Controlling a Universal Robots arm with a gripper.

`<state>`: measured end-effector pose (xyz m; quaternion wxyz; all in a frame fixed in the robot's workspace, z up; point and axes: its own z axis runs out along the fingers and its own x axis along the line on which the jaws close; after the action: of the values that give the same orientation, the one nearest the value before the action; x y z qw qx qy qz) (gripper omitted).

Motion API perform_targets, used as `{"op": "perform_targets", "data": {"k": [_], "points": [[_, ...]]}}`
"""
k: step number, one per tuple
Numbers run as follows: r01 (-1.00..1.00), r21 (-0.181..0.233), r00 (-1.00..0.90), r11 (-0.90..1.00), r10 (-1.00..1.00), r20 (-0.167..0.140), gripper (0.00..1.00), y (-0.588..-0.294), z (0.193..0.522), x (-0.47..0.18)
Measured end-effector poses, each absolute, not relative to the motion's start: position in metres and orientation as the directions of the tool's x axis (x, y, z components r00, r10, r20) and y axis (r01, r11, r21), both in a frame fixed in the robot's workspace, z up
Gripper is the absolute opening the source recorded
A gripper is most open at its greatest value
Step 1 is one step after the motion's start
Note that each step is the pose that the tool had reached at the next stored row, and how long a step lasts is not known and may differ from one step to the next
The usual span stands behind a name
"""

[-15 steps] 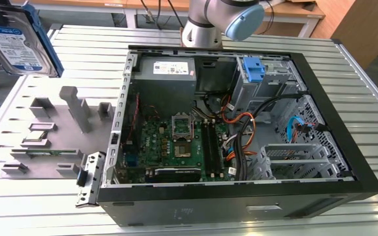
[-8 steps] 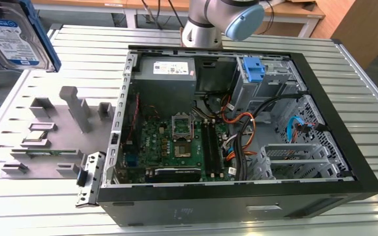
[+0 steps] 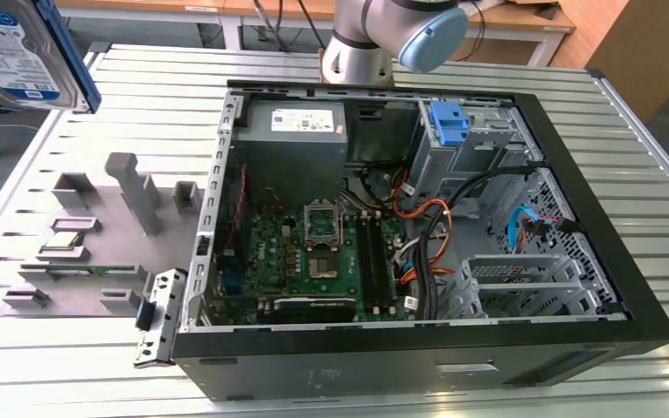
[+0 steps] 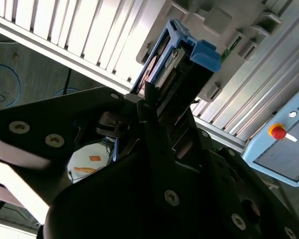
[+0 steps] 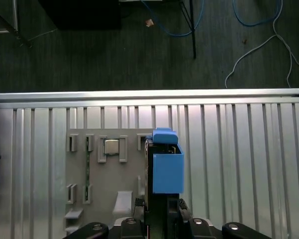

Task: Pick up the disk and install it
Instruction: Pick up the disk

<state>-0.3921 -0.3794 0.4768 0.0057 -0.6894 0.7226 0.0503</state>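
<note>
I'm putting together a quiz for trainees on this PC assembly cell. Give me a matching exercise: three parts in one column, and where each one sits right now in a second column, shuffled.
Things
1. disk
2. power-supply box
3. processor chip

Places
A. on the grey fixture plate, beside the case
B. clamped in the gripper, held up in the air
C. inside the open computer case, in a far corner

Pairs: 1-B, 2-C, 3-A
</note>
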Motion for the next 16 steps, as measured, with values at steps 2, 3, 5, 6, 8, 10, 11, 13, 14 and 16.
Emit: {"op": "perform_targets", "data": {"k": [2, 3, 5, 6, 8, 10, 11, 13, 14, 16], "points": [[-0.997, 0.065, -0.049, 0.044, -0.996, -0.078, 0.35, -0.379, 0.481, -0.392], [-0.997, 0.065, -0.049, 0.044, -0.996, -0.078, 0.35, -0.379, 0.483, -0.392], [-0.997, 0.065, -0.049, 0.044, -0.996, -0.078, 0.35, -0.379, 0.484, -0.392], [-0.997, 0.065, -0.049, 0.044, -0.996, -0.078, 0.35, -0.379, 0.484, -0.392], [-0.997, 0.065, -0.049, 0.044, -0.996, -0.078, 0.35, -0.379, 0.484, -0.392], [-0.997, 0.065, -0.049, 0.044, -0.996, -0.078, 0.35, -0.379, 0.484, -0.391], [-0.997, 0.065, -0.049, 0.044, -0.996, -0.078, 0.35, -0.379, 0.484, -0.39], [-0.997, 0.065, -0.049, 0.044, -0.996, -0.078, 0.35, -0.379, 0.484, -0.387], [-0.997, 0.065, -0.049, 0.044, -0.996, -0.078, 0.35, -0.379, 0.484, -0.385], [-0.997, 0.065, -0.049, 0.044, -0.996, -0.078, 0.35, -0.379, 0.484, -0.381]]}}
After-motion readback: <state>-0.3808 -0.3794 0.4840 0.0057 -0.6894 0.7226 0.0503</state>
